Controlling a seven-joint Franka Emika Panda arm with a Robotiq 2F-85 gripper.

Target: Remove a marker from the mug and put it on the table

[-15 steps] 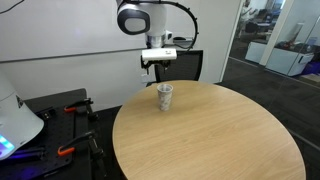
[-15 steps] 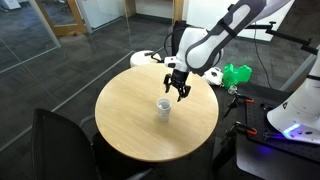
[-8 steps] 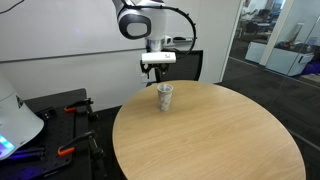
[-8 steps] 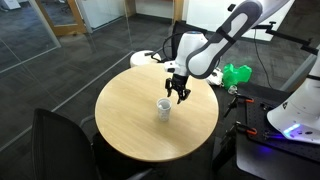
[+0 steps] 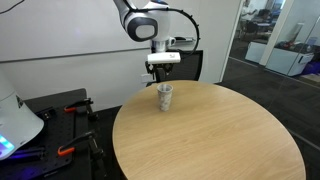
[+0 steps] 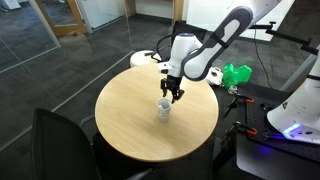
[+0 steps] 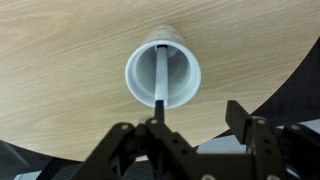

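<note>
The whitish mug (image 5: 165,97) stands upright on the round tan table (image 5: 220,140); both also show in an exterior view, mug (image 6: 163,108) and table (image 6: 125,120). In the wrist view I look straight down into the mug (image 7: 185,85), where the white marker (image 7: 160,72) leans inside, its black cap end near the rim. My gripper (image 7: 197,118) is open and empty, hovering just above the mug, offset slightly to one side. It shows above the mug in both exterior views (image 5: 163,72) (image 6: 172,94).
A black chair (image 5: 187,64) stands behind the table close to the mug. Another dark chair (image 6: 60,140) is at the table's opposite side. A green object (image 6: 237,73) and a white machine (image 5: 15,120) lie off the table.
My gripper has moved sideways toward the mug and slightly down, and now hangs almost over it. The mug and marker have not moved.
</note>
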